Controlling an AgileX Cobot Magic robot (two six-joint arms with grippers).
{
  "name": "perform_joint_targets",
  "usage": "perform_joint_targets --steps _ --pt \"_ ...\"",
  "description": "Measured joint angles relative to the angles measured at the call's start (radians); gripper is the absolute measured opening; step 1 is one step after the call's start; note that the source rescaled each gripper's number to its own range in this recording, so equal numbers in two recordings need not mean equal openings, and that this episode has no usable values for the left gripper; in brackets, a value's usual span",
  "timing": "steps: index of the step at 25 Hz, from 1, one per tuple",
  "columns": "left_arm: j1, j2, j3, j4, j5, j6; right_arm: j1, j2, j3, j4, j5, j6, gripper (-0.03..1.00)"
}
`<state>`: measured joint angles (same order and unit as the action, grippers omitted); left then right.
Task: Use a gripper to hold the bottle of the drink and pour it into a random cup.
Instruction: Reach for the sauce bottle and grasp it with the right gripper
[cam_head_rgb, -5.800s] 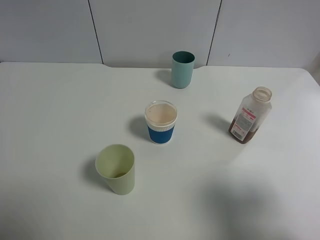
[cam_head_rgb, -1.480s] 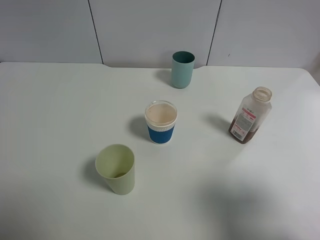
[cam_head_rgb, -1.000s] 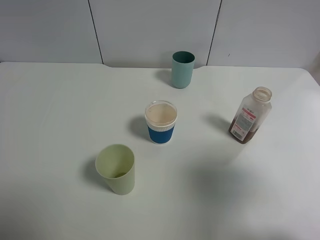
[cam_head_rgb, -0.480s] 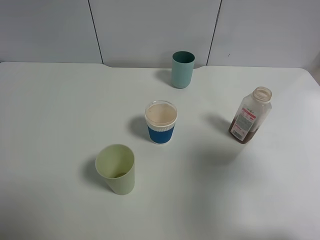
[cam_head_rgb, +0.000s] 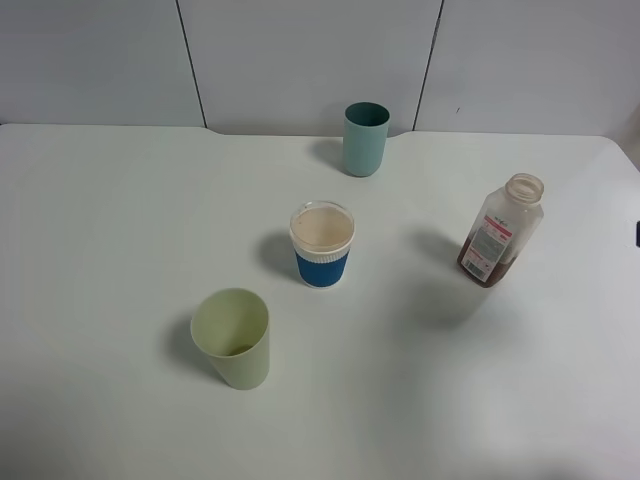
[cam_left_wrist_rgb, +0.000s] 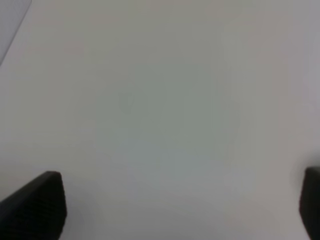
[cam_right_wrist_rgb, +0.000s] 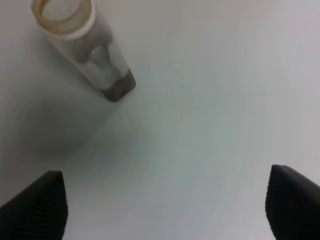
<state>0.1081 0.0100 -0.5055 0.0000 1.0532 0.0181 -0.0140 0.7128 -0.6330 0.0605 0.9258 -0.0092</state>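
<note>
Hovering spread, right claw (cam_right_wrist_rgb: 162, 205) faces bottle (cam_right_wrist_rgb: 85, 50); cup (cam_head_rgb: 365, 140) visible overhead only.

white table (cam_head_rgb: 120, 220) carries four standing things: the bottle of the drink (cam_head_rgb: 501, 230) nearest the right gripper (cam_right_wrist_rgb: 162, 207), ahead of its spread fingers; blue-sleeved cup (cam_head_rgb: 322, 246), teal cup (cam_head_rgb: 365, 139) and pale green cup (cam_head_rgb: 232, 338) farther off.
</note>
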Motion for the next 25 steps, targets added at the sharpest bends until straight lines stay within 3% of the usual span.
perform_joint_targets --steps 8,16,25 --pt "0.0 0.0 0.0 0.0 0.0 0.0 0.0 0.017 0.136 0.016 -0.068 -0.073 0.67" --pt "0.0 0.0 0.0 0.0 0.0 0.0 0.0 0.027 0.14 -0.002 -0.097 -0.081 0.67" --pt "0.0 0.0 0.0 0.0 0.0 0.0 0.0 0.28 0.14 -0.007 -0.216 -0.085 0.67"
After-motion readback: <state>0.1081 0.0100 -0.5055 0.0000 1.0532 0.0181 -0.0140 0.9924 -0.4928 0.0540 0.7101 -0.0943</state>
